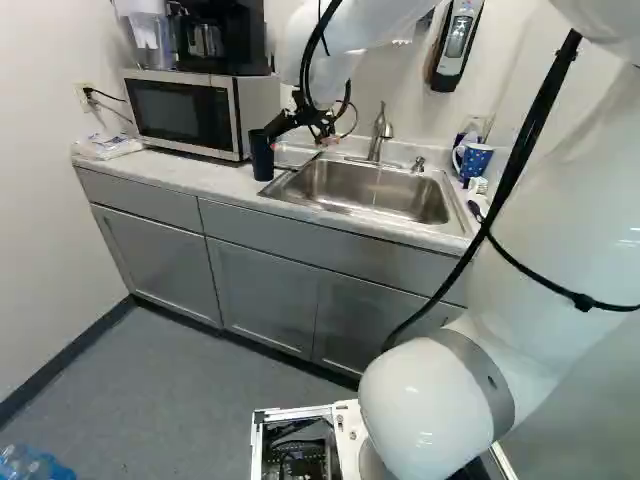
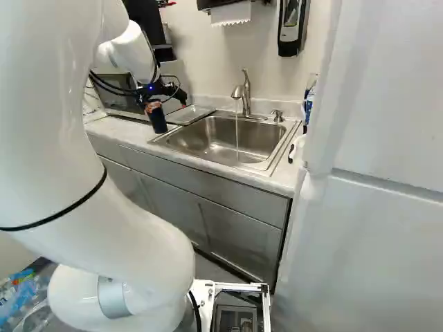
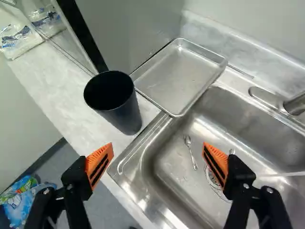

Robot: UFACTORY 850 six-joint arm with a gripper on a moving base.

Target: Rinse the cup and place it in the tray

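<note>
In the left base view my gripper (image 1: 316,132) hangs over the counter beside the dark cup (image 1: 262,156). The wrist view shows the gripper (image 3: 157,155) open, its orange pads wide apart with nothing between them. Ahead of the fingers, the cup (image 3: 116,102) stands upright on the counter, mouth up and apart from both pads. A bare metal tray (image 3: 178,76) lies right behind the cup, along the sink's edge. Water runs from the faucet (image 2: 243,93) into the steel sink (image 2: 214,142).
Spoons (image 3: 191,151) lie in the sink near its drain. A microwave (image 1: 190,112) stands on the counter behind the cup. A blue patterned mug (image 1: 473,160) and a soap pump (image 2: 277,115) are on the sink's far side. A white cabinet (image 2: 374,180) rises at the right of the right base view.
</note>
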